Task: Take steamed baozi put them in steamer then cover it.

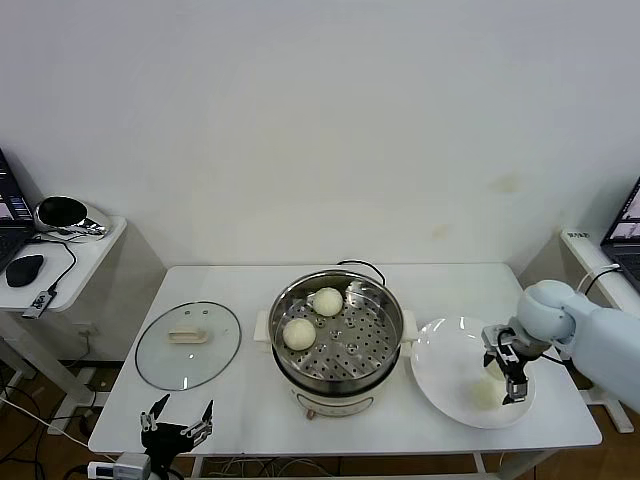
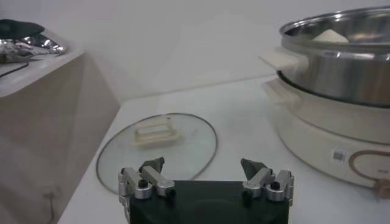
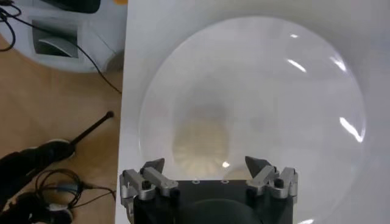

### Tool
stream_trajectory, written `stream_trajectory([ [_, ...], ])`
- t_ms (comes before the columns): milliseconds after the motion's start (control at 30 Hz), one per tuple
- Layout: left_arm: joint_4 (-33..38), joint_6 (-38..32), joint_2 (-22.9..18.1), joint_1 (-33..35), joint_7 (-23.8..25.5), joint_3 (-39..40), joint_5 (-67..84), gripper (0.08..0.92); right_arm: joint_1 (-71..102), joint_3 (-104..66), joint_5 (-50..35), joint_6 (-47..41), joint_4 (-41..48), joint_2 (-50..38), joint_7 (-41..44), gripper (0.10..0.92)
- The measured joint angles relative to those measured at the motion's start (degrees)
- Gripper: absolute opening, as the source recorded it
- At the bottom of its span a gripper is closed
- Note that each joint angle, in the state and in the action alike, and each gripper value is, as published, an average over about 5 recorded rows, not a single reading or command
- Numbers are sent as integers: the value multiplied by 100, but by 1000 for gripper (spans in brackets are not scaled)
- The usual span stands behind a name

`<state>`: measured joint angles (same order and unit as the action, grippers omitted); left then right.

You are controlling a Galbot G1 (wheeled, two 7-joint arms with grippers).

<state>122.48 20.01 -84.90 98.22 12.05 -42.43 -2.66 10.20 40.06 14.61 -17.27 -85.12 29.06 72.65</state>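
The steamer (image 1: 338, 345) stands mid-table with two baozi on its perforated tray, one at the back (image 1: 327, 301) and one at the left (image 1: 299, 333). A third baozi (image 1: 486, 392) lies on the white plate (image 1: 445, 360) to the right; a fourth lies there too, partly hidden by my right gripper. My right gripper (image 1: 508, 376) is open just above the third baozi, which shows in the right wrist view (image 3: 201, 143) ahead of the right gripper (image 3: 206, 165). The glass cover (image 1: 188, 344) lies flat left of the steamer. My left gripper (image 1: 178, 426) is open and empty at the table's front left edge, near the cover (image 2: 158, 146).
A side table (image 1: 80, 250) with a mouse and headset stands at the far left. A black cable (image 1: 360, 267) runs behind the steamer. The plate lies close to the table's right front edge, with floor and cables (image 3: 55, 182) beyond it.
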Motion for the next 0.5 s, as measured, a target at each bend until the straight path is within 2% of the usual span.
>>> stream_trajectory([
  [500, -104, 0, 6, -46, 3, 39, -32, 823, 296, -152, 178, 17, 249, 225, -171, 823],
])
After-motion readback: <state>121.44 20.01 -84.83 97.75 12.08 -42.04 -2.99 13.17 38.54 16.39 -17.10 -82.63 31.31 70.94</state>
